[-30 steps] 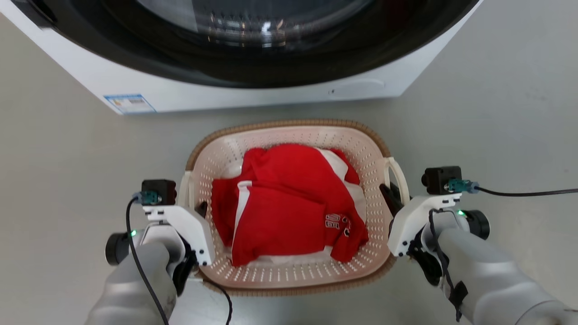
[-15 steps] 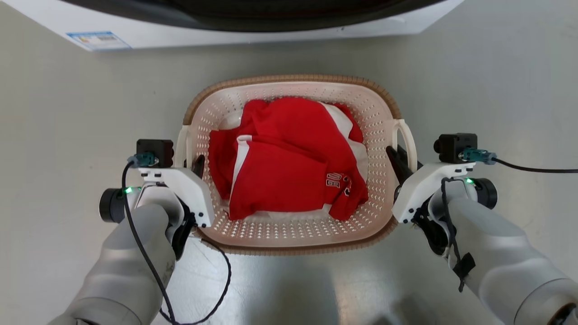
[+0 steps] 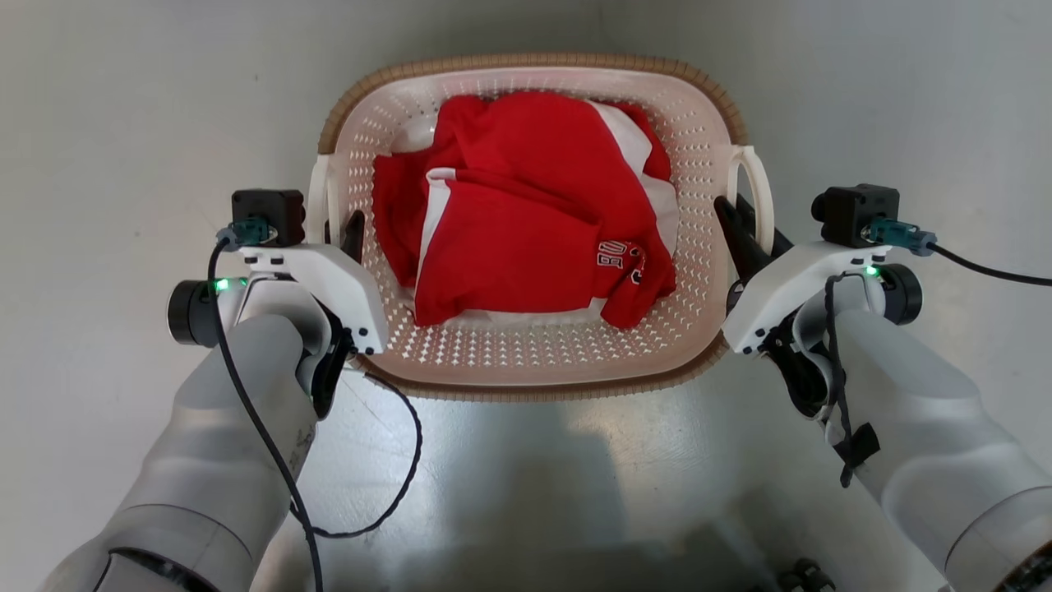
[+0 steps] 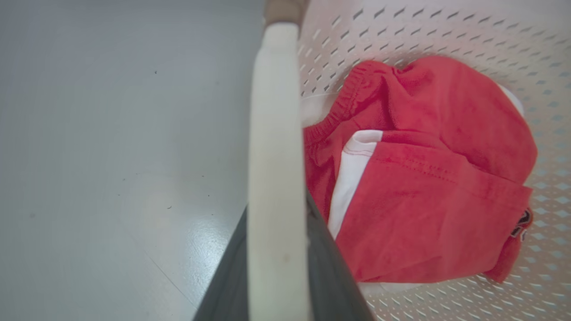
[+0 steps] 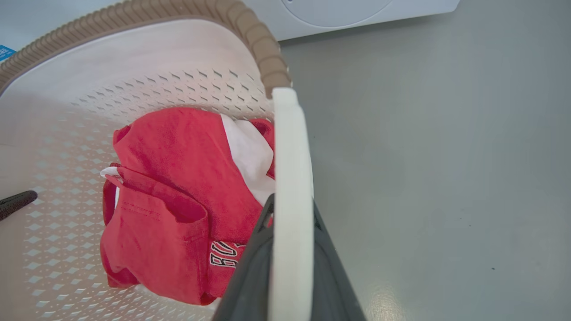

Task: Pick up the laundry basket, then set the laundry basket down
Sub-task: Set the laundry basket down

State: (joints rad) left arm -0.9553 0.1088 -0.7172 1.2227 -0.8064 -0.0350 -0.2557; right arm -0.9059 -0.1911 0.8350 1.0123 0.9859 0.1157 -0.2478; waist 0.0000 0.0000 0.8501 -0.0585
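Cream-white perforated plastic under a brown woven-look rim: the laundry basket [image 3: 526,370] sits straight ahead of me, between my two arms, over the grey floor [image 3: 123,123]. I cannot tell whether its bottom touches the floor.

My left end effector [image 3: 337,228] is clamped on the left handle [image 3: 319,193]. In the left wrist view the white bar of that handle [image 4: 274,169] runs up between my two dark fingers [image 4: 332,276], one pressed against each side, the inner one reaching inside the basket wall.

My right end effector [image 3: 752,228] grips the right handle [image 3: 763,193] the same way. In the right wrist view the pale bar [image 5: 290,187] is pinched between the fingers [image 5: 332,272], with the brown rim meeting its far end.

A crumpled red garment [image 3: 526,214] with white panels and some lettering lies in the basket, covering most of the bottom. A black cable [image 3: 394,485] loops down from my left wrist over the floor, just beside the near rim. Beyond the basket, the right wrist view catches the base of a white washer [image 5: 357,11].
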